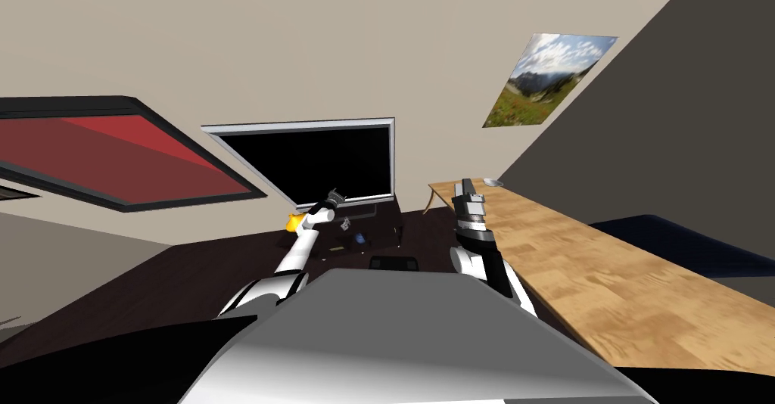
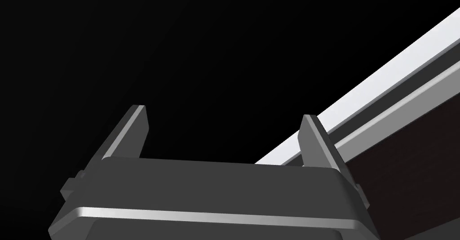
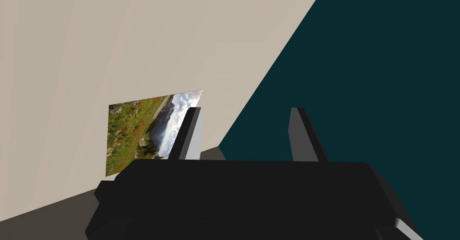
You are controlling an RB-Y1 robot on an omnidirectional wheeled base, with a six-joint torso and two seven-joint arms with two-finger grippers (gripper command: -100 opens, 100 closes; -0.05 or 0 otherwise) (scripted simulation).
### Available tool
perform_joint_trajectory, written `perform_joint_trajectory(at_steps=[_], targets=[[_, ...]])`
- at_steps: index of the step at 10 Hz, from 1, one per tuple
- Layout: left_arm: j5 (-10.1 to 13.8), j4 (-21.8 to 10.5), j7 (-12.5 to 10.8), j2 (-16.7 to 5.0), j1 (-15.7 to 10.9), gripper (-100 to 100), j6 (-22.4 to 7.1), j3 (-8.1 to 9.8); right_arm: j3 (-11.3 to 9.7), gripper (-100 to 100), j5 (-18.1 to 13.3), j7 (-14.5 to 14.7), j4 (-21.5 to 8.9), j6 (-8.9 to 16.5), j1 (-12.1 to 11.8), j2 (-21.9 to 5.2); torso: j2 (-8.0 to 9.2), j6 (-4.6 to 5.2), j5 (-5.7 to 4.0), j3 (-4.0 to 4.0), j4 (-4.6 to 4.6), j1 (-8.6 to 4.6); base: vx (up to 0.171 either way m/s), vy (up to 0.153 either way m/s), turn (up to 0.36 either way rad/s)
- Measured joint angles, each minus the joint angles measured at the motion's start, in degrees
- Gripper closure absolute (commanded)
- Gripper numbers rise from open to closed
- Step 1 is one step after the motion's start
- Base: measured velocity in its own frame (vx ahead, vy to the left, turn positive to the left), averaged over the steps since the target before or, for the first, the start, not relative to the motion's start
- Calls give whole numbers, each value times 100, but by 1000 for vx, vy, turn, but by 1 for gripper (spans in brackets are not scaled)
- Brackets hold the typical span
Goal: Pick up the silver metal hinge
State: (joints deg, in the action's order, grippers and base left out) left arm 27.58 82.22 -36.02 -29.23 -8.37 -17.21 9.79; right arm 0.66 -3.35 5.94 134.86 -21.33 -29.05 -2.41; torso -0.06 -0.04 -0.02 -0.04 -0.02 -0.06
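Note:
A small silver hinge (image 1: 346,224) lies on the dark tabletop (image 1: 227,267) in front of a black screen with a silver frame (image 1: 318,157). My left gripper (image 1: 336,194) is held out above and just beyond the hinge, close to the screen's lower edge. In the left wrist view the left gripper (image 2: 224,116) is open with nothing between its fingers, facing the black screen and its silver frame (image 2: 382,89). My right gripper (image 1: 465,187) is raised beside the wooden counter and stands open (image 3: 245,111) and empty.
Near the hinge lie a small blue object (image 1: 359,238) and a flat yellowish piece (image 1: 337,250). A yellow object (image 1: 294,222) sits by my left forearm. A long wooden counter (image 1: 605,271) runs along the right.

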Motion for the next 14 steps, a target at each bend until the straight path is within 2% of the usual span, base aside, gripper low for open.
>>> perform_joint_trajectory(at_steps=[3,6,8,10,11,12,14], targets=[[111,-361,-350,-117,-197,-100,-520,-6,0,0,0,0,0,0,0,0,1,-2,0,0,-1,-1,22,-20,-21],[261,-951,-724,-283,-556,-100,-1015,-58,0,0,0,0,0,0,0,0,-1,-1,0,-1,-1,0,21,-16,-10],[284,-1055,-865,-305,-557,-100,-1294,-53,0,0,0,0,0,0,0,0,5,-3,1,2,0,3,12,-10,-2],[265,-1244,-1110,-334,-679,-100,-1643,-53,0,0,0,0,0,0,0,0,2,-2,1,1,0,1,23,-14,-4],[309,-1368,-1251,-380,-770,-100,-1825,-71,0,0,0,0,0,0,0,0,0,-2,0,0,0,0,23,-15,-1],[431,-1650,-1284,-455,-896,-100,-1948,-106,0,0,0,0,0,0,0,0,-1,-2,1,-1,-1,1,28,-16,4],[381,-1831,-1580,-476,-980,-100,-2341,-115,0,0,0,0,0,0,0,0,0,-2,1,-1,-1,1,28,-13,5]])
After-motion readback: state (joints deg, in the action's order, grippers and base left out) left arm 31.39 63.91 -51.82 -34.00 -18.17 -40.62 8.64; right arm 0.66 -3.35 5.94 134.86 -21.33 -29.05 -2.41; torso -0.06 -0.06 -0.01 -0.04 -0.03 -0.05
